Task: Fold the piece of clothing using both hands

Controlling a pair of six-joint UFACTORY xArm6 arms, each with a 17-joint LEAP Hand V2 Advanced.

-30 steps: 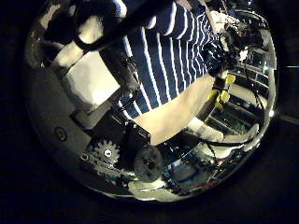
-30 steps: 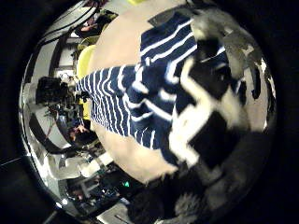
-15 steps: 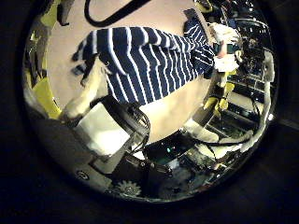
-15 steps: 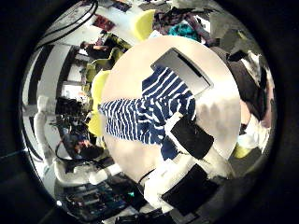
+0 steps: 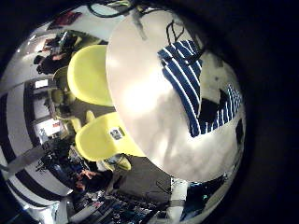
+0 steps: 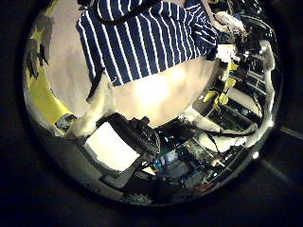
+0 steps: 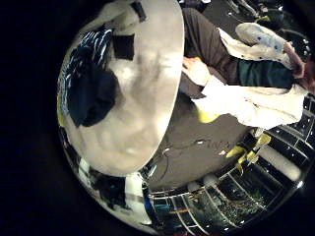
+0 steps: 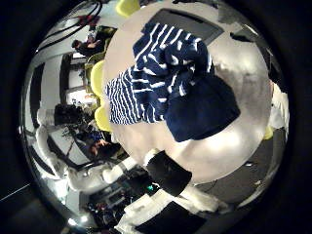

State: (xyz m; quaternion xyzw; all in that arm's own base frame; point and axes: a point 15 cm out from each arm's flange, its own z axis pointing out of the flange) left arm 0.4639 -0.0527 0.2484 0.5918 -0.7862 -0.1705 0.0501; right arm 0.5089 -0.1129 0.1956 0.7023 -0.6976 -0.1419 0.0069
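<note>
The piece of clothing [image 8: 161, 78] is striped dark and white and lies bunched on the round table [image 8: 229, 161]; a plain dark part [image 8: 200, 109] lies over one end. The right thumb side palm view looks down on it from some way above, with my right hand's own parts [image 8: 168, 174] off the cloth. The right little finger side view shows it as a dark heap [image 7: 94, 88]. In the left thumb side view the clothing [image 6: 142, 38] lies past a relaxed finger of my left hand [image 6: 95, 99], which holds nothing. The left little finger side view shows the clothing [image 5: 192, 79] near the table's edge.
Two yellow chairs [image 5: 89, 75] stand at the table's side. A dark flat rectangle [image 7: 123, 44] lies on the table beside the clothing. The table's bare top [image 5: 149, 112] stretches away from the clothing.
The right palm camera has drawn back from the clothing. The left hand was close over the stripes and still is. The clothing now lies more bunched, with the plain dark part over it.
</note>
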